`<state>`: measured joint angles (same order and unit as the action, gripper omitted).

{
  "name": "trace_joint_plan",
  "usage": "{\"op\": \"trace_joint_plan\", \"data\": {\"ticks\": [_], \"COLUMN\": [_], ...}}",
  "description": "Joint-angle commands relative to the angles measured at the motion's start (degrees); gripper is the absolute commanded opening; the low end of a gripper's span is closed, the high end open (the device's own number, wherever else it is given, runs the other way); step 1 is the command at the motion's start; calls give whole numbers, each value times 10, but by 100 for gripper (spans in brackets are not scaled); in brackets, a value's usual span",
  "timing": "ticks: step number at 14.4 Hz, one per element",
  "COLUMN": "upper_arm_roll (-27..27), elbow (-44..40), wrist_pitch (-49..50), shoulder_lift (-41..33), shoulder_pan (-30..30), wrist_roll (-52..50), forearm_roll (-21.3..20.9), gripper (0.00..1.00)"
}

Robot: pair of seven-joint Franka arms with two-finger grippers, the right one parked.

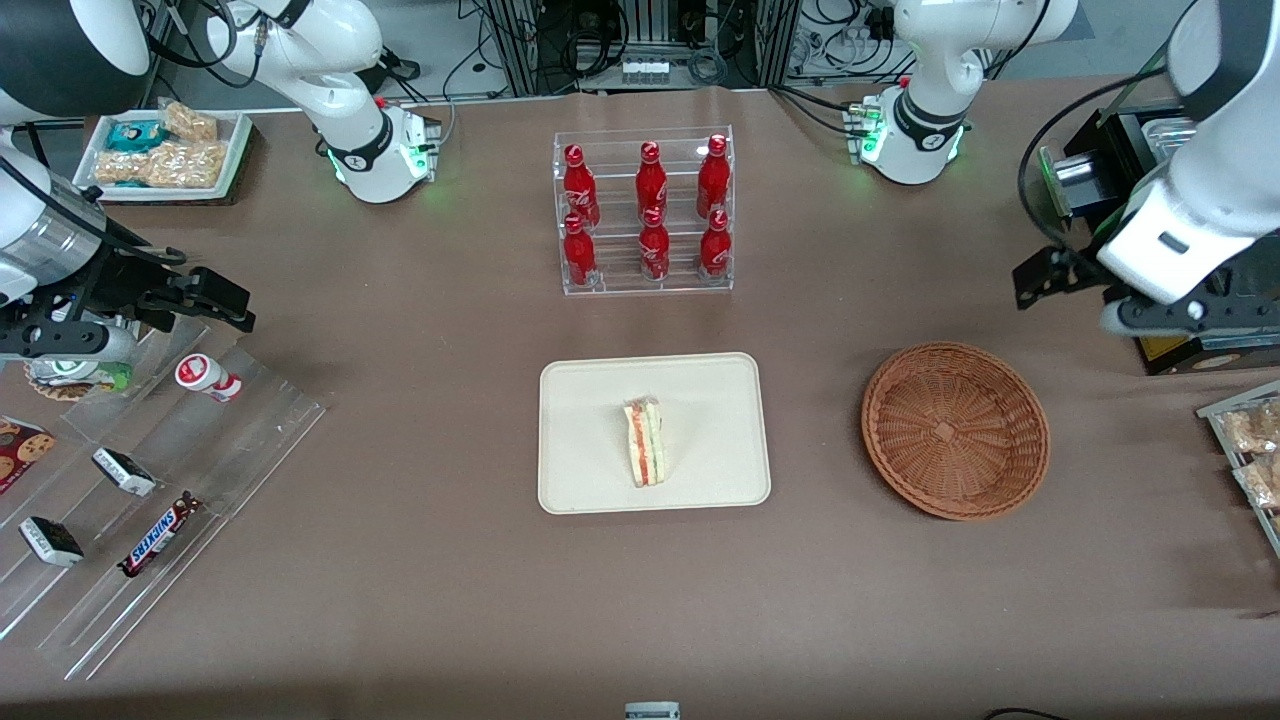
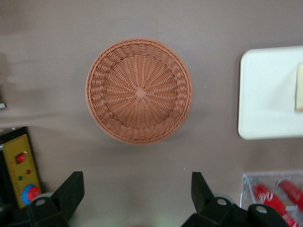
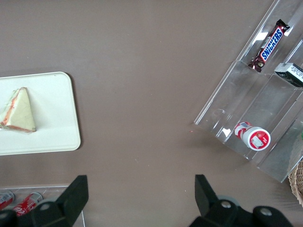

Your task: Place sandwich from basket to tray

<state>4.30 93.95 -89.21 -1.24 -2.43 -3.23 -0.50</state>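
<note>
The sandwich (image 1: pixel 645 455) is a pale triangular wedge with red and green layers. It lies on the cream tray (image 1: pixel 590 400), near its middle. The right wrist view shows the sandwich (image 3: pixel 19 111) on the tray (image 3: pixel 54 127) too. The wicker basket (image 1: pixel 955 430) is empty and stands beside the tray, toward the working arm's end. My left gripper (image 1: pixel 1160 315) hangs above the table, farther from the front camera than the basket. In the left wrist view the gripper (image 2: pixel 136 179) is open and empty. That view also shows the tray's edge (image 2: pixel 265 94) and a sliver of sandwich (image 2: pixel 299 87).
A clear rack of red bottles (image 1: pixel 645 210) stands farther from the front camera than the tray. A black box (image 1: pixel 1190 355) and a tray of bagged snacks (image 1: pixel 1250 450) sit at the working arm's end. A clear stepped stand with candy bars (image 1: pixel 150 480) lies toward the parked arm's end.
</note>
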Motion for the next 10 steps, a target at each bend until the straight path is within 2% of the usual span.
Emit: {"op": "trace_joint_plan", "data": {"ticks": [1, 3, 10], "upper_arm_roll": [-1, -18, -19], "elbow": [-29, -25, -22], "wrist_pitch": [26, 15, 15], "shoulder_lift": [-1, 0, 6], "shoulder_pan": [6, 5, 5], "wrist_roll": [42, 42, 42], "forearm_roll": [7, 10, 6], "gripper": [100, 100, 100]}}
